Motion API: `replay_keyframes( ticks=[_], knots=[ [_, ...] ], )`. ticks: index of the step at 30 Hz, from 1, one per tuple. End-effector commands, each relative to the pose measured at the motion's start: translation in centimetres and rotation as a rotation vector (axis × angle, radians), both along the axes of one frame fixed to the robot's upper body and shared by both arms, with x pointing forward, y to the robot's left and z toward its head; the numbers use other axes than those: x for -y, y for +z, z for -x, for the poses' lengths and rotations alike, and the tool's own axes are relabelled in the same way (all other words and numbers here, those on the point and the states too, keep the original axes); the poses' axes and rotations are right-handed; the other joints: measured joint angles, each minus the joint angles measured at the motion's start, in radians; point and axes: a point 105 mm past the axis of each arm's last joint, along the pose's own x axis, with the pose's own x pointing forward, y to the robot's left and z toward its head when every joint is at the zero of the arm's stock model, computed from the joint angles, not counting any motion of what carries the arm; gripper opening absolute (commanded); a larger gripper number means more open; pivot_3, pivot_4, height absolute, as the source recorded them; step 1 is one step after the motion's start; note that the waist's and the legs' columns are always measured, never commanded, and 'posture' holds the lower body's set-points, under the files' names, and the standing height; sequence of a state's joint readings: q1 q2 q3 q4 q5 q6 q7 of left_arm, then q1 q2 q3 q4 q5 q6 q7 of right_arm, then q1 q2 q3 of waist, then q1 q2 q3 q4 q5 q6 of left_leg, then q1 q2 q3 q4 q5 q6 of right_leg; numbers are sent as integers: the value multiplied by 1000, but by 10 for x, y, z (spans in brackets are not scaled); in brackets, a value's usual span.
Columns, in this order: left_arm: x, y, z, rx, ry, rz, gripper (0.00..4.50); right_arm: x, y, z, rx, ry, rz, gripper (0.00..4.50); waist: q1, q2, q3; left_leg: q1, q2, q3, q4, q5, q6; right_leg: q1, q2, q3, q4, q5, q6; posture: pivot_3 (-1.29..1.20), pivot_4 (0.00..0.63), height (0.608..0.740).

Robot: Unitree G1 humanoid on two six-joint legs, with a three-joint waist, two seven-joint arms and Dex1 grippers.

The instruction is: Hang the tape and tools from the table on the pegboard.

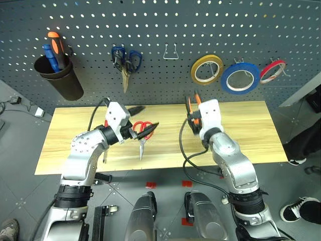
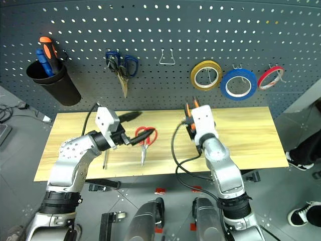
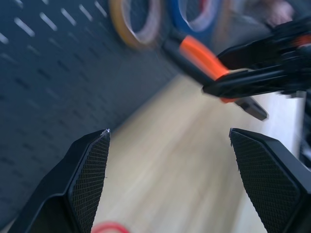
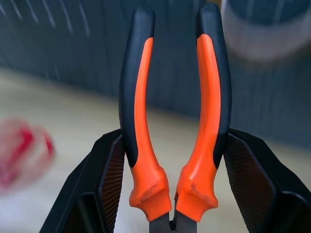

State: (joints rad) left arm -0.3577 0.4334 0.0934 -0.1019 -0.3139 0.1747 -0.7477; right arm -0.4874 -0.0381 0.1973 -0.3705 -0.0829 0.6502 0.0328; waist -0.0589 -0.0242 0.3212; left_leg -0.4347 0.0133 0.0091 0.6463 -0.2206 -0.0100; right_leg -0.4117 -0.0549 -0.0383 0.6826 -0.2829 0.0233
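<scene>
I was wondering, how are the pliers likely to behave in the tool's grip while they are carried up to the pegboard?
The pliers look rigid, so they probably won't flop. The right tool clamps them low on the two handles, near the pivot, so they might swivel a little. The orange-and-black sleeves look rubbery, which likely limits slipping against the textured pads.

no readable text, labels or numbers
</scene>
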Motion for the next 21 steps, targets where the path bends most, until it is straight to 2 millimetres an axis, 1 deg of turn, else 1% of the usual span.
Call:
replay_keyframes(
  ticks=[1,3,5,8,12,13,17,21],
  knots=[
    [-8,32,1,126,120,60,4138,-5,70,7,282,16,-56,2747,2,0,0,1,0,0,0,0,0,1,0,0,0,0,0,-90,300,740],
    [-12,41,-4,149,190,87,4138,-12,96,2,368,37,-67,2747,2,0,0,1,0,-1,0,0,0,1,0,-1,0,0,0,-85,297,740],
    [-14,49,-7,166,245,106,4138,-20,116,-4,426,61,-82,2747,2,0,0,1,0,0,0,0,-1,1,0,-1,0,0,-1,-77,295,740],
    [-14,58,-9,188,288,128,4138,-32,137,-13,489,90,-94,2747,3,0,0,1,0,0,0,2,-4,1,0,0,-1,0,-1,-69,294,740],
    [-13,62,-8,212,327,111,4138,-49,162,-20,546,130,-136,2747,2,0,0,0,0,3,-1,3,-4,1,-1,1,-3,0,-1,-50,292,740],
    [-13,60,-8,206,337,109,4138,-54,167,-20,558,140,-147,2747,2,0,0,0,0,3,-1,3,-4,0,-1,1,-3,0,-1,-44,291,740],
    [-10,55,-9,184,359,113,4138,-66,178,-25,596,156,-172,2747,4,0,0,0,0,3,-2,3,-4,0,-1,0,-3,0,-1,-26,292,740],
    [-5,56,-11,172,360,128,4138,-70,182,-31,617,152,-191,2747,12,0,0,0,0,2,-1,3,-4,0,-1,0,-2,0,-1,-19,292,740]
  ],
)
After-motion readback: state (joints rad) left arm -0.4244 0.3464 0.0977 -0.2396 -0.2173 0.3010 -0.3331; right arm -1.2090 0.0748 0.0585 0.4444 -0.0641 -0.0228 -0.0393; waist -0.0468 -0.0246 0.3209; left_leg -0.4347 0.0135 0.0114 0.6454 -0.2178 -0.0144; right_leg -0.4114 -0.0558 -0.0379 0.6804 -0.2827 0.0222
